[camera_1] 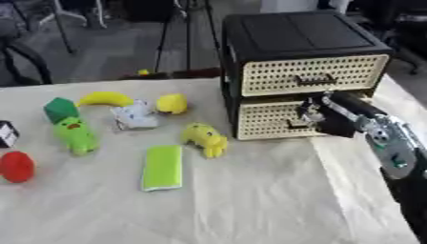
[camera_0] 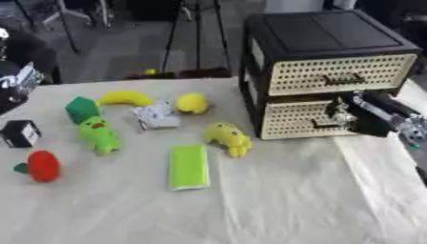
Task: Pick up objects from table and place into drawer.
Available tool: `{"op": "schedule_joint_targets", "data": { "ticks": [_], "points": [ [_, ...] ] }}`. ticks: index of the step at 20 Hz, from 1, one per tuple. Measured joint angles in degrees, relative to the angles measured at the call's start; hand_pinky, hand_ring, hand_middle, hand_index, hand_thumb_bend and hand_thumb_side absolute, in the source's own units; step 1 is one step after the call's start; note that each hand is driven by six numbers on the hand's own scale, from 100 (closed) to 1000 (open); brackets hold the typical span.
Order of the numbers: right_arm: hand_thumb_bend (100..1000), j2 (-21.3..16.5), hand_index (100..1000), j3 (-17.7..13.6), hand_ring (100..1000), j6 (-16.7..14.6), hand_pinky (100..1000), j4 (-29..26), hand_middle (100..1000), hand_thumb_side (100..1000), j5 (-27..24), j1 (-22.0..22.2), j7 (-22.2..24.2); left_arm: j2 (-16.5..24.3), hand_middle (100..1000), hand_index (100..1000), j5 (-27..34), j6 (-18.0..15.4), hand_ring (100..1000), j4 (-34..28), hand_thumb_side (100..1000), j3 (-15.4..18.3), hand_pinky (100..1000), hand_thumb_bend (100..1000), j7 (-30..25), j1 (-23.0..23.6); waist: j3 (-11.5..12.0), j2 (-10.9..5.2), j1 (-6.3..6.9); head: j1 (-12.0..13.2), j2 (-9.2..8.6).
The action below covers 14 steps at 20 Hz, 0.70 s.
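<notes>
**Right hand at the lower drawer, toys spread on the tabletop**

A black drawer unit (camera_0: 330,71) with two cream perforated fronts stood at the far right of the cloth-covered tabletop (camera_0: 275,200). Both the upper drawer (camera_0: 340,75) and the lower drawer (camera_1: 271,120) sat closed, so nothing inside either could be seen. The robot's right hand (camera_1: 315,110) reached in from the right edge and was up against the lower drawer's front, at its dark handle; whether its fingers were curled around that handle or only lay against it could not be told. The left hand showed only at the left edge of the left eye view.

The things to be stored all lay out on the tabletop, left of the unit. Nearest it was a yellow plush toy (camera_0: 228,138), with a flat lime-green pack (camera_0: 188,167) just beside it toward the near edge. Farther back lay a yellow round toy (camera_0: 193,103), touching or nearly touching a small white-grey item (camera_0: 156,116), and a banana (camera_0: 125,98). At the left stood a dark green block (camera_0: 81,108) above a light green plush figure (camera_0: 99,135), then a red strawberry-like toy (camera_0: 42,166) and a small black cube (camera_0: 19,133) near the left edge
</notes>
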Motion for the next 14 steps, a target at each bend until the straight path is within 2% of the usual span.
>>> {"op": "schedule_joint_targets", "data": {
  "ticks": [14],
  "points": [
    [145, 0.8, 682, -0.3, 100, 0.0, 100, 6.7, 100, 978, 7.4, -1.5, -3.4, 0.0, 554, 661, 0.2, 0.0, 562, 0.0, 752, 0.0, 604, 508, 0.0, 0.0, 0.6, 0.00, 0.40, -0.4, 0.01]
  ]
}}
